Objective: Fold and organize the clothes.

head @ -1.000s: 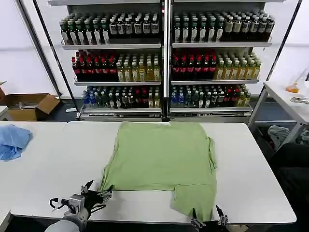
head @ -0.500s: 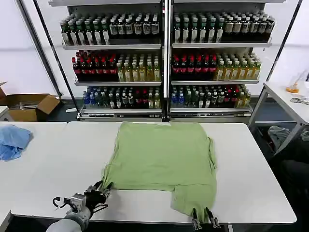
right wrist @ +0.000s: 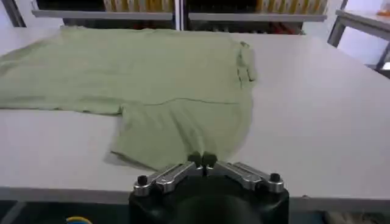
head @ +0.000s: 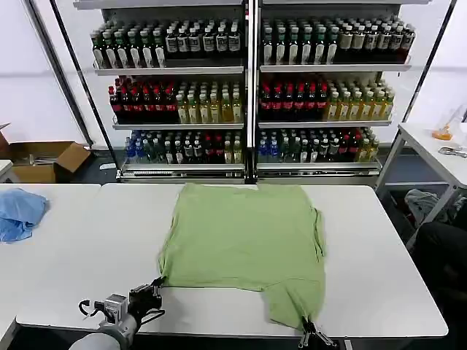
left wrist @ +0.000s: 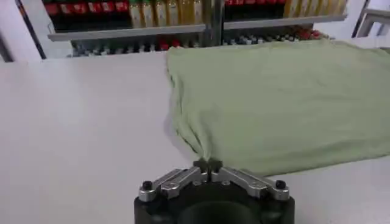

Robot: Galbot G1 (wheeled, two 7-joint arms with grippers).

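Over the last second both tools have gone from spread fingers to pinched ones: the left tool [head: 155, 286] sits at the near-left corner of the pale green shirt [head: 244, 240], and its wrist view shows the two fingers pressed together with a small peak of the hem caught between them [left wrist: 207, 163]; the right tool [head: 312, 332] is at the near edge of the bench [head: 95, 240], where the lower flap of the shirt reaches the rim, and its wrist view likewise shows fingers closed tight on the cloth edge [right wrist: 204, 159]. The shirt itself has shifted only a little at those two corners and otherwise lies spread flat on the middle of the bench, with its far edge toward the shelves of bottles [head: 248, 95]. With both near corners gripped, the grasp for a fold seems complete, and the likely next step is lifting and carrying that near edge away from the robot, though no fold has been made yet. Counting: one green shirt, two tools, each holding a corner of it, one crumpled light blue cloth [head: 20, 211] well apart on the neighbouring bench to the left, and one open cardboard box [head: 44, 159] on the floor beyond it.
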